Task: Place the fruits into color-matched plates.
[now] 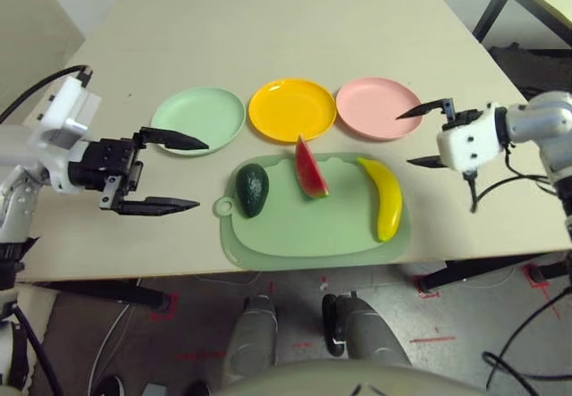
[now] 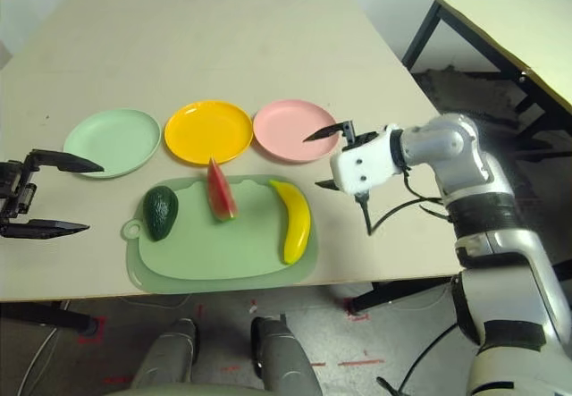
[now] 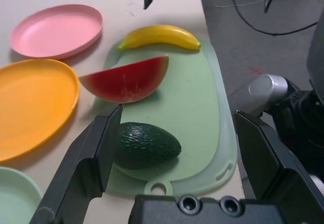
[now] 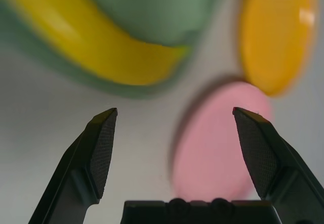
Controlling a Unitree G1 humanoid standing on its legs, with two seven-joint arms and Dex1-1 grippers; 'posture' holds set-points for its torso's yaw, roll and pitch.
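In the left eye view, three fruits are carried by the green cutting mat [image 1: 304, 235] at the tabletop's [image 1: 277, 21] near edge. The avocado [image 1: 252, 189] is set by the mat's left edge, beside the loop tab; the watermelon wedge [image 1: 310, 171] is laid at its far edge, and the banana [image 1: 385, 201] along its right edge. Beyond the mat, the mint plate [image 1: 198, 120], the yellow plate [image 1: 292, 110] and the pink plate [image 1: 378, 108] are lined up, all empty. The left gripper [image 1: 188, 171] is held wide open near the mint plate.

In the left wrist view, nothing is gripped between its widely parted fingers.

In the right wrist view, the right gripper [image 4: 175, 110] is seen spread wide, with nothing held.
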